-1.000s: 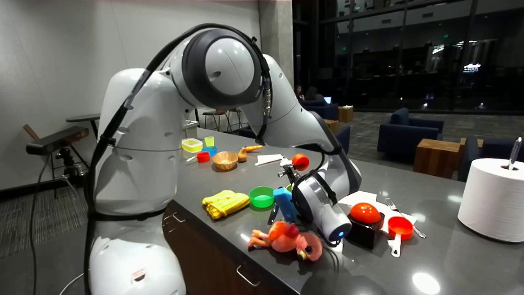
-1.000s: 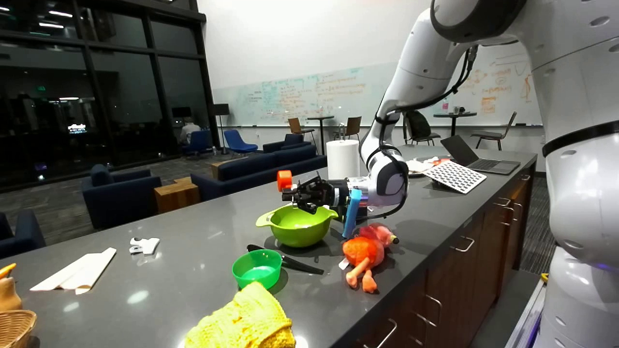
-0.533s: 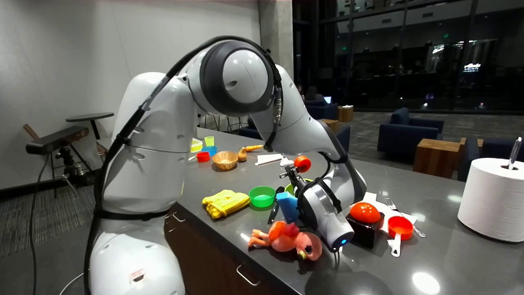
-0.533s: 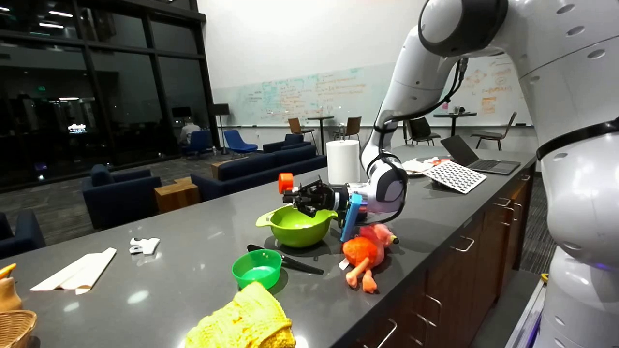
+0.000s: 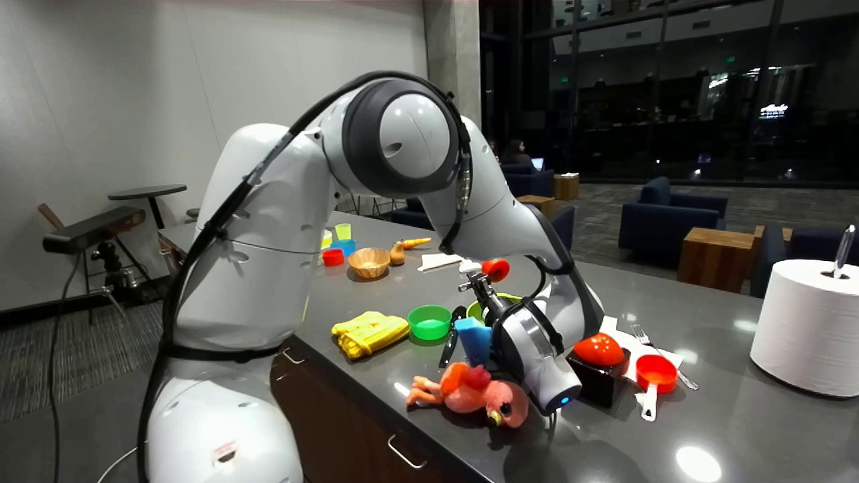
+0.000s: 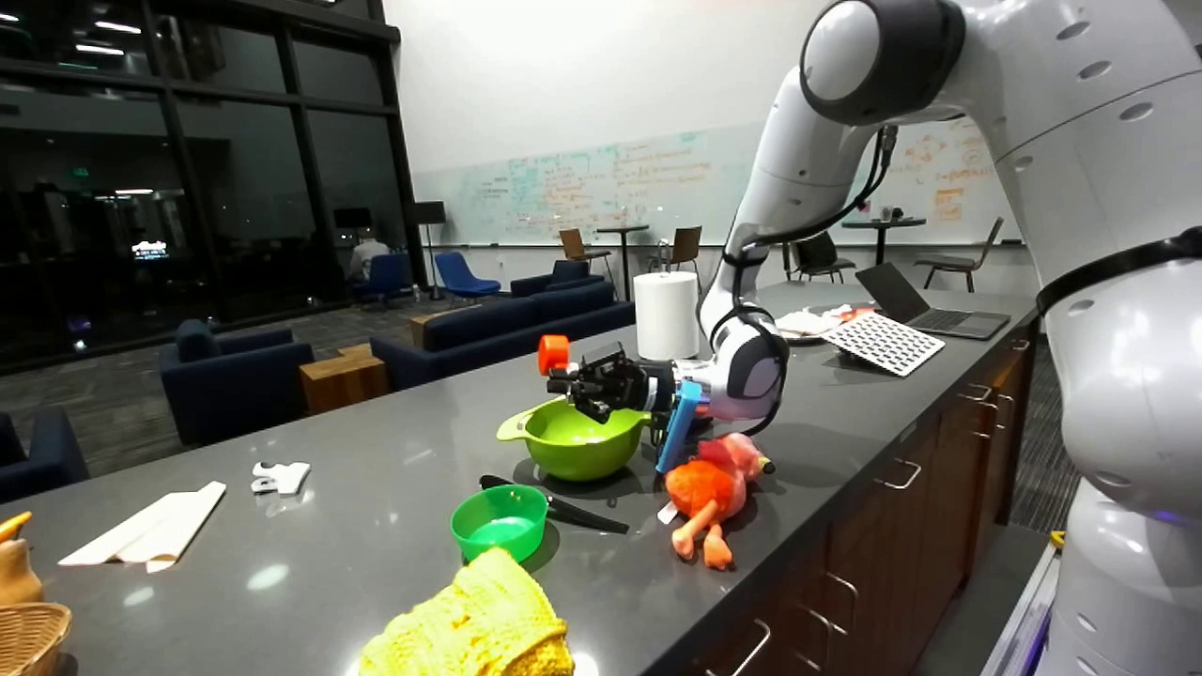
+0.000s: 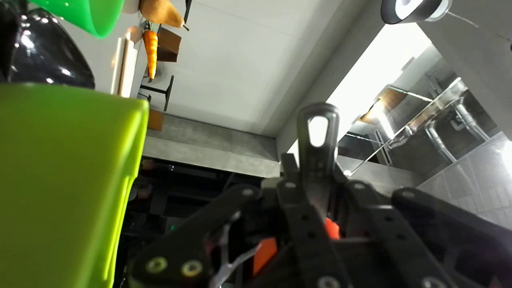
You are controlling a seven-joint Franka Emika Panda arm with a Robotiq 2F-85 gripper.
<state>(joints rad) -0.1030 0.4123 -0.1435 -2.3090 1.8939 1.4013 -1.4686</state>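
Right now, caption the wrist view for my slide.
Claw gripping an orange cup; lime-green bowl lower left, carrot upper left.

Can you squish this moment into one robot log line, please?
Gripper: closed on orange cup by its handle | Cup: held above counter | Nearby: lime bowl | Toy bird: lying on counter

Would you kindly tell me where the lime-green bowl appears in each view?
In an exterior view, the lime-green bowl is below centre, slightly right, mostly hidden.
In an exterior view, the bowl sits below centre, slightly left.
Wrist view: the bowl fills the lower left.
Shared landmark: the small green cup.
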